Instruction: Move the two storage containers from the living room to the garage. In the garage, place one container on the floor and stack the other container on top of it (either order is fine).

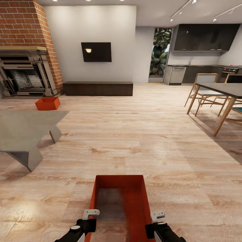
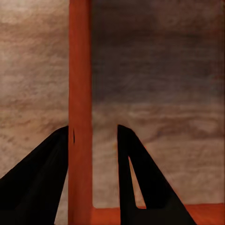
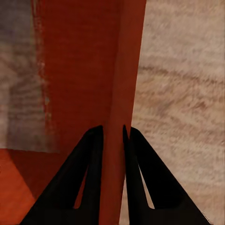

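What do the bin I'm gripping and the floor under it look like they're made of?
The red-orange rectangular open-topped bin looks like matte plastic: uniform colour, thin plain walls, no grain. The light plank floor looks like wood or wood-look laminate, with visible grain and board seams. Being a render, neither is certain.

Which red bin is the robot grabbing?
The near bin, between its grippers: the right gripper pinches one wall, the left gripper straddles the other. The far bin sits by the fireplace.

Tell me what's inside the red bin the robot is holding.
Nothing shows inside the held bin: it looks empty, with wood flooring seen through its bottom. Its nearest end is cut off by the picture's edge, between the left pincer and right pincer.
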Controlling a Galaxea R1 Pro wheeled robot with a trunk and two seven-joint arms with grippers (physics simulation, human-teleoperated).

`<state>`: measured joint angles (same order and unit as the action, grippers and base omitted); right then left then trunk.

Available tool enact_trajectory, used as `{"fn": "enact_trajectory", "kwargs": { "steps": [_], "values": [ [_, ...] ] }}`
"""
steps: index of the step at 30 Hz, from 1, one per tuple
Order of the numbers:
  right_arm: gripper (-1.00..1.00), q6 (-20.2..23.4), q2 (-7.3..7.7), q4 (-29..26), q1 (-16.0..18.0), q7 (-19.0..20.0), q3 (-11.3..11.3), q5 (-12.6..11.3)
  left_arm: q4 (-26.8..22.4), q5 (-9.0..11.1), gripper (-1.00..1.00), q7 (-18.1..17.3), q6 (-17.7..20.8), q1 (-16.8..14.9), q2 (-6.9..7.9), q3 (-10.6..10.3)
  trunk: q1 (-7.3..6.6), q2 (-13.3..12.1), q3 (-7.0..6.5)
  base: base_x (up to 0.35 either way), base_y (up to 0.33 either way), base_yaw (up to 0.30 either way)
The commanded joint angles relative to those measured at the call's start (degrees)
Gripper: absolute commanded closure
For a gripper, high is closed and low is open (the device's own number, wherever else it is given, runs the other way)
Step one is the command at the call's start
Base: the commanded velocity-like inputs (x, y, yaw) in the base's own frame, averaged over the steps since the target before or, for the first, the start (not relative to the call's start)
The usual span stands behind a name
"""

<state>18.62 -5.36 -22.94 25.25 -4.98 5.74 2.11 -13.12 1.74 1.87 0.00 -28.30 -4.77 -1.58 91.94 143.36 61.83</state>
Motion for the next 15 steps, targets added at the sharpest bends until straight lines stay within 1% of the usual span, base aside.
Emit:
{"fn": "enact_trajectory", "kwargs": {
  "steps": [1, 2, 10, 11, 12, 15],
  "values": [
    [1.00, 0.28, -0.79, -0.08, -0.02, 0.44, 0.59, -1.50, 0.02, 0.64, 1.00, -0.11, 0.00, -0.01, -0.05, -0.67, 0.00, 0.01, 0.05, 0.000, 0.000, 0.000],
    [1.00, 0.28, -0.79, -0.08, -0.02, 0.50, 0.59, -1.50, 0.02, 0.64, 1.00, -0.11, 0.00, -0.01, -0.05, -0.68, 0.00, 0.01, 0.05, 0.000, 0.000, 0.000],
    [1.00, 0.16, -0.79, -0.09, -0.02, 0.75, 0.59, -1.49, 0.02, 0.64, 1.00, -0.11, 0.00, -0.01, -0.06, -0.70, -0.21, -0.09, -1.72, 0.000, 0.000, 0.000],
    [1.00, -1.56, -0.79, -0.09, -0.09, 0.76, 0.51, -1.41, 0.02, 0.64, 1.00, -0.11, -0.02, -0.01, -0.06, -0.70, -0.24, -0.11, -1.94, 0.000, 0.000, 0.000],
    [1.00, -1.59, -0.79, -0.09, -0.09, 0.76, 0.50, -1.41, 0.02, 0.64, 1.00, -0.11, -0.02, -0.01, -0.06, -0.70, -0.26, -0.12, -2.16, 0.000, 0.000, 0.000],
    [1.00, -1.62, -0.79, -0.09, -0.10, 0.76, 0.50, -1.40, 0.02, 0.64, 1.00, -0.11, -0.01, -0.01, -0.06, -0.70, -0.92, -1.32, -2.70, 0.000, 0.000, 0.000]
  ]
}}
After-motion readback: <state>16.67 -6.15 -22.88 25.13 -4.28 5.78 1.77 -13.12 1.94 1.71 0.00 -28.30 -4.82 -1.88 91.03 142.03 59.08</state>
